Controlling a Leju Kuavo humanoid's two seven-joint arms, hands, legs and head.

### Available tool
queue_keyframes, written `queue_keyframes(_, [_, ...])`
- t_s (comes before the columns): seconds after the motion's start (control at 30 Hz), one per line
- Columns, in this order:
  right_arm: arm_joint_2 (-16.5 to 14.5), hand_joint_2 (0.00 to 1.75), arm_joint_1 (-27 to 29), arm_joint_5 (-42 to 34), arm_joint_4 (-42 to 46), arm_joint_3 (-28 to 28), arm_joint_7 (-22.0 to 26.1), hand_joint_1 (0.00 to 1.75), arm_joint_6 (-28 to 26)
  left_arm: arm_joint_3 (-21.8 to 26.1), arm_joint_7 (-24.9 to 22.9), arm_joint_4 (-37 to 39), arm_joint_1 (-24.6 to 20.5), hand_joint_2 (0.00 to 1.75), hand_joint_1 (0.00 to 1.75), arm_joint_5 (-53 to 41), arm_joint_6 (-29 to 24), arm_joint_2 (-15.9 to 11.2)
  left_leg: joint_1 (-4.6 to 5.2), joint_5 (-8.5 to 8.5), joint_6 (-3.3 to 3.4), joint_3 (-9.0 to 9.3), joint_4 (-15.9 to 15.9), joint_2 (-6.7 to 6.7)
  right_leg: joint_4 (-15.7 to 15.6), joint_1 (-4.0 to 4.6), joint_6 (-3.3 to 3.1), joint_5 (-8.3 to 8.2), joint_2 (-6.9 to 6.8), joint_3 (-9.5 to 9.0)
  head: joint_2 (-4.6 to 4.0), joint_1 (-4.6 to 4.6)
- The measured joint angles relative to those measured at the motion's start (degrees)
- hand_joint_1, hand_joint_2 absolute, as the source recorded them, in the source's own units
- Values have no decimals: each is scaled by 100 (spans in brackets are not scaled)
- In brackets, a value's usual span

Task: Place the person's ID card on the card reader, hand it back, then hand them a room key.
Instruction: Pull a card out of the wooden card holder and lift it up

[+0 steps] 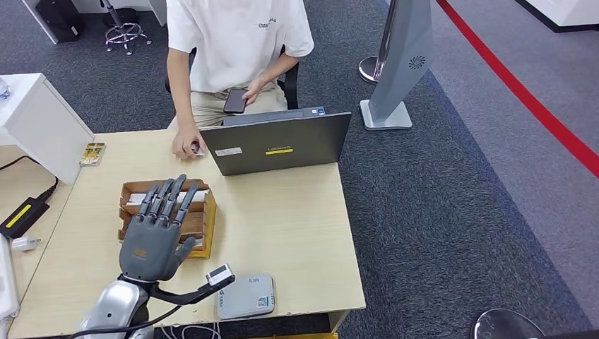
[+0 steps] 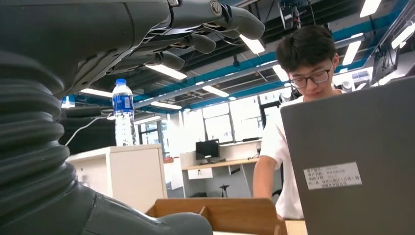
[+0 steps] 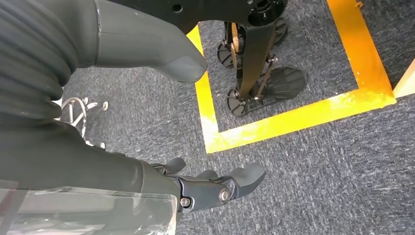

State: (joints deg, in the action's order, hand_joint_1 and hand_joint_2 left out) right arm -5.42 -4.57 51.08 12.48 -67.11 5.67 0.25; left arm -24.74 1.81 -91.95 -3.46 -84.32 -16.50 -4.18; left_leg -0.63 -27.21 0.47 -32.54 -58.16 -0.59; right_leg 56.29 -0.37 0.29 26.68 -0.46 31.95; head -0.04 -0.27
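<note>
Two hands are yours to read. Your left hand (image 1: pixel 152 236) hovers over the wooden tray (image 1: pixel 206 224) on the desk (image 1: pixel 289 219), its fingers (image 1: pixel 172 196) spread and stretched forward, holding nothing; the fingertips reach across the tray's far compartments. In the left wrist view those fingers (image 2: pixel 195 41) extend out above the tray's wooden wall (image 2: pixel 220 213), with the laptop's grey lid (image 2: pixel 357 147) just past them.

Beyond your fingertips, the person (image 1: pixel 236 42) sits at the far edge of the desk. One of their hands (image 1: pixel 187 141) rests on the desk beside the corner of the open Lenovo laptop (image 1: pixel 282 145), over a small object that you cannot make out, so you cannot tell whether that is the ID card. Their other hand holds a dark phone (image 1: pixel 235 100) in their lap.

Behind your palm, toward the near edge of the desk, lies the grey card reader (image 1: pixel 246 296), apart from the tray, nothing resting on it. A water bottle (image 2: pixel 122 117) stands on a white cabinet (image 2: pixel 122 176) off to the side of the fingers.

Your right hand (image 3: pixel 195 188) hangs over grey carpet (image 3: pixel 313 166) marked with yellow tape (image 3: pixel 293 120), fingers (image 3: pixel 247 177) loosely curved and apart, holding nothing.
</note>
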Motion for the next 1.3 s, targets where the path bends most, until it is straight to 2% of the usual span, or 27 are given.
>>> queue_keyframes(0.27, [0,175,-1,50,0,-5,17,0,-19,33,-2,2,188,175,0,5,8,53,1,0,0,-2,-1,1,0,0,-1,-1,0,-1,0,1])
queue_keyframes(0.53, [0,175,0,113,0,-5,-32,0,-26,331,-5,4,409,175,0,14,6,139,0,0,0,-3,0,1,0,0,-1,0,-1,2,0,0])
queue_keyframes(1.3, [-19,175,-2,216,0,-5,-46,0,-25,929,43,97,619,175,0,-3,35,366,0,0,0,-4,0,2,0,0,-1,0,-2,2,0,1])
